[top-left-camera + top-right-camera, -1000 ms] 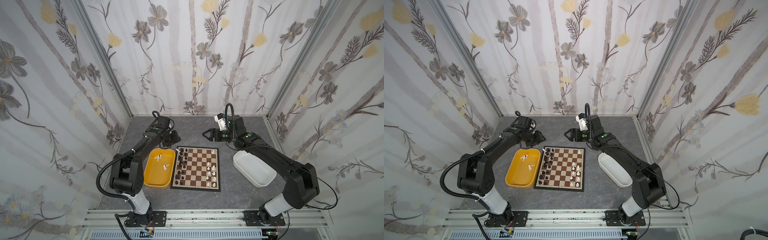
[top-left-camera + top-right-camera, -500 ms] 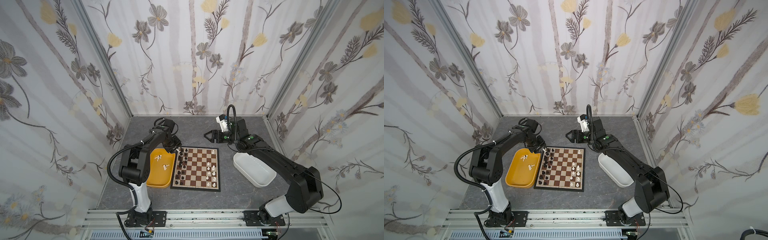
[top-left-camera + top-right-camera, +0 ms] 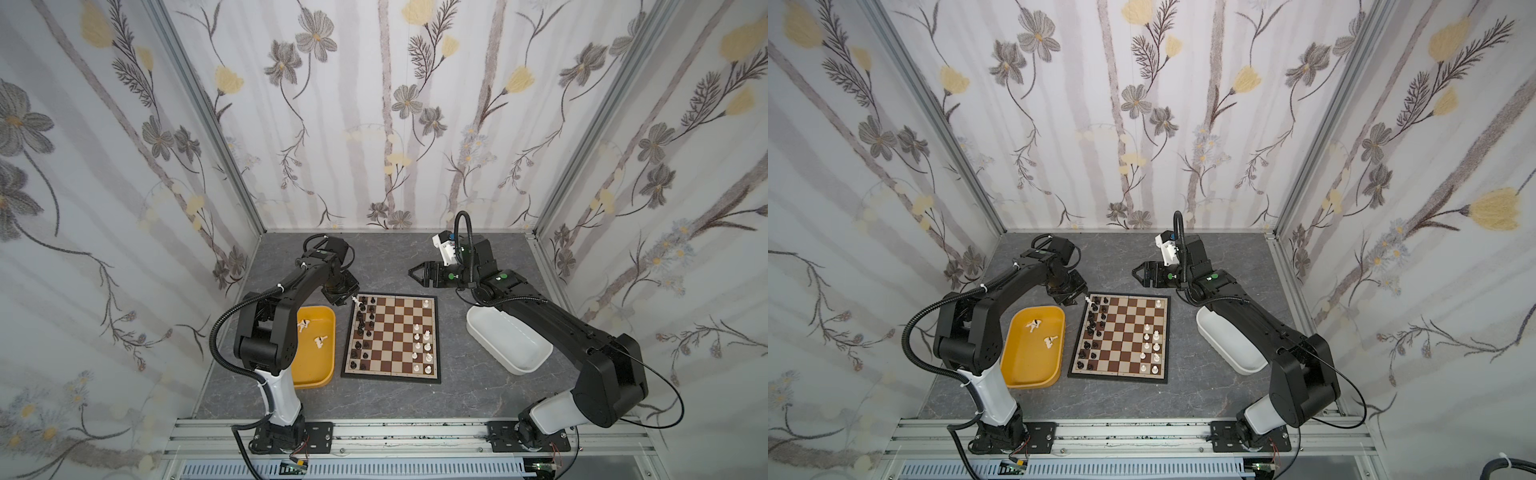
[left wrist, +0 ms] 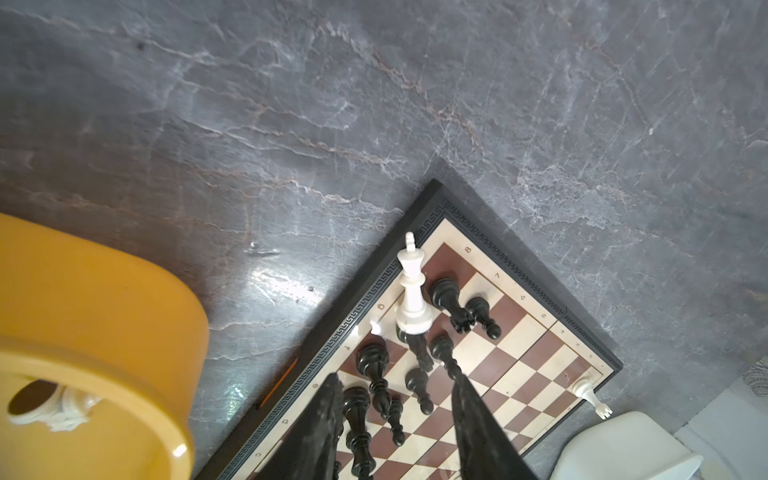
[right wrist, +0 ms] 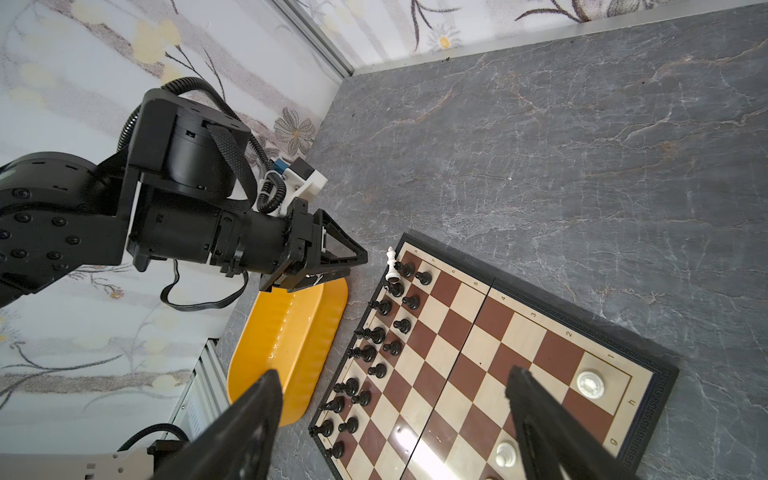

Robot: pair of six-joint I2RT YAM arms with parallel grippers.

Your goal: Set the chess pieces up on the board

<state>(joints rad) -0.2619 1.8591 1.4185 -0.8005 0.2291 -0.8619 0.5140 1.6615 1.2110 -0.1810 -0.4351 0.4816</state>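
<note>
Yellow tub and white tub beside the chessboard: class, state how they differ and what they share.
The yellow tub lies left of the board; the white tub lies right of it. The yellow tub holds a few white chess pieces on their sides; the white tub shows none in its visible part. Both are shallow, round-cornered tubs on the grey table.

- The left arm reaches forward and bends down.
- The left end effector tips down low, its fingers a little apart, holding nothing.
- The right arm stretches far out.
- The right end effector lies level, fingers wide apart, empty.
</note>
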